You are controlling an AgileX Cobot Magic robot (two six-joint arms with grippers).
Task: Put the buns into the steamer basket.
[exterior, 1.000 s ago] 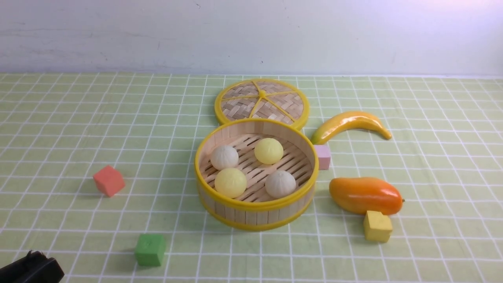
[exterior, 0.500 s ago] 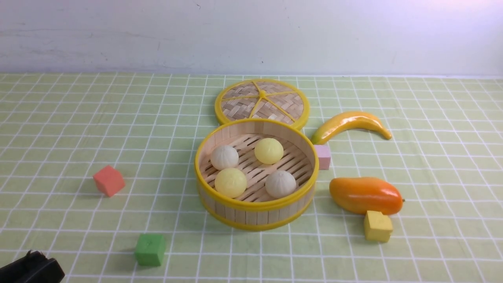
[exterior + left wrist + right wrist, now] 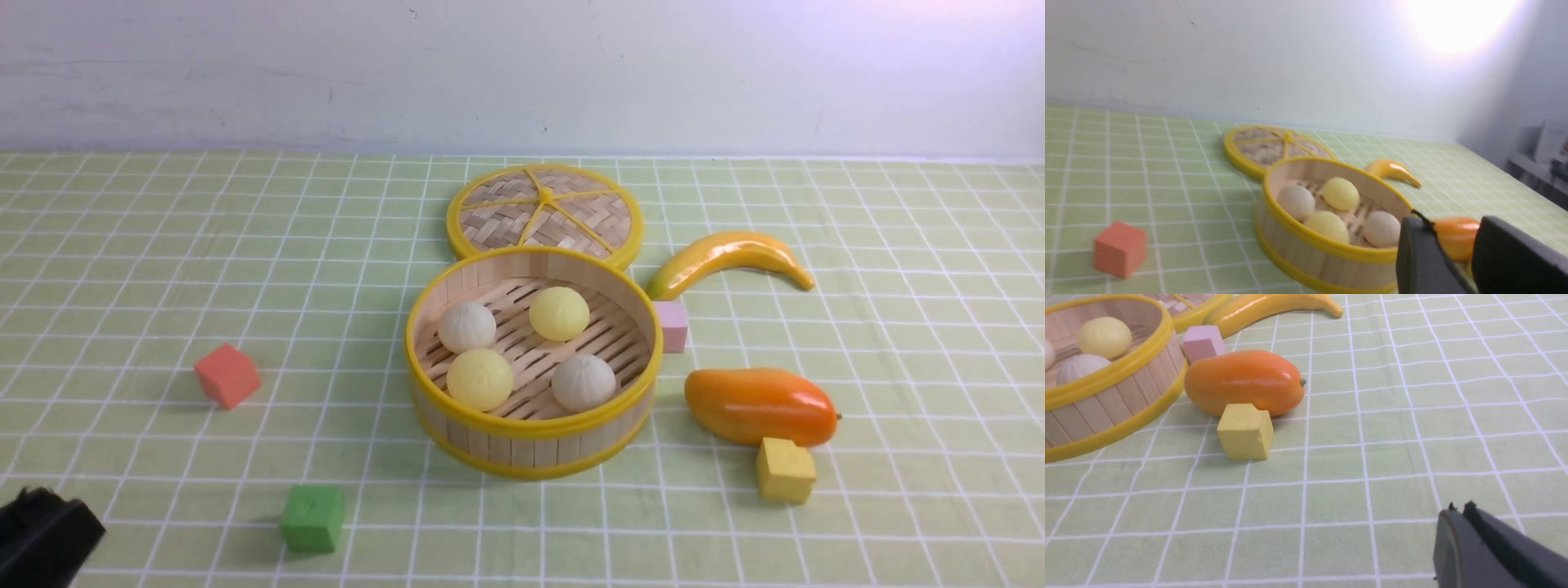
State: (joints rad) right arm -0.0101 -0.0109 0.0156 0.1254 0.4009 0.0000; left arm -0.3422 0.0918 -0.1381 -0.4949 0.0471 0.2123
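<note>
So all four buns are sitting in the steamer basket (image 3: 535, 449) right now, down on the slatted floor, so I'll use the basket as the landmark for everything else. Seen from the front, one off-white bun (image 3: 467, 327) is at the back left inside it, a pale yellow bun (image 3: 559, 314) is at the back right, another pale yellow bun (image 3: 480, 380) is at the front left and the other off-white bun (image 3: 583, 382) is at the front right. The woven lid (image 3: 545, 208) lies flat right behind the basket, and the banana (image 3: 731, 257) is off behind it to the right. There's a pink cube (image 3: 671, 327) just beside the basket's right side, then the orange mango (image 3: 761, 406) to the right of the basket, with a yellow cube (image 3: 785, 470) right up by the mango's near side. Over to the left of the basket is a red cube (image 3: 227, 376), well apart from it, and a green cube (image 3: 313, 518) is nearer the camera, front left of the basket. The left gripper (image 3: 1439, 232) has its fingers apart with a gap between them and nothing held, while the right gripper (image 3: 1459, 510) is closed up narrow, fingertips together and empty, well apart from the basket on its right side
</note>
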